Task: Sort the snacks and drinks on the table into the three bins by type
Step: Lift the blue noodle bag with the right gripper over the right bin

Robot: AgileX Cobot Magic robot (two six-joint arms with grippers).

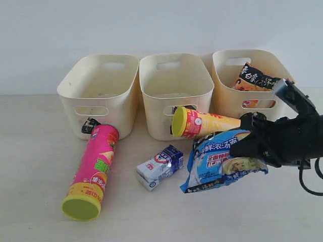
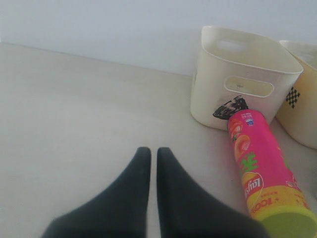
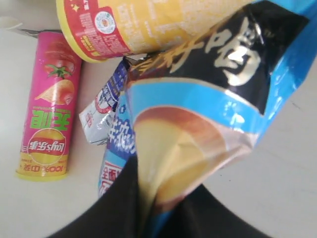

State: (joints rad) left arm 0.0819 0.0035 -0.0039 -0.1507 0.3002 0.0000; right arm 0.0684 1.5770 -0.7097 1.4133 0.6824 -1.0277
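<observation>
Pale worktop [image 1: 40, 201] against a white wall: the blue packet [image 1: 222, 161] is pinched at one edge in the right claw [image 1: 252, 146], just in front of the yellow tube [image 1: 202, 122]. The carton [image 1: 160, 166] and pink tube [image 1: 93, 171] lie to its left. Behind stand three bins [image 1: 174, 95], the rightmost holding an orange packet [image 1: 255, 78]. Off to the side, the left claw [image 2: 153, 158] is closed and empty.

1. My exterior camera sits in front of the counter [image 1: 40, 212], slightly above it. It faces the three bins [image 1: 174, 93] and the wall [image 1: 161, 25] from a middling distance.
2. My left wrist camera hangs low. It looks out past the left fingers [image 2: 129, 198] along the counter toward the leftmost bin [image 2: 237, 94].
3. My right wrist camera sits very close to the blue noodle packet [image 3: 208, 99], which fills most of its frame above the right fingers [image 3: 114, 213].
4. All three views share the pink chip tube [image 1: 92, 169]. The exterior and right wrist views also share the white-blue carton [image 1: 159, 166] and the yellow chip tube [image 1: 202, 122].
</observation>
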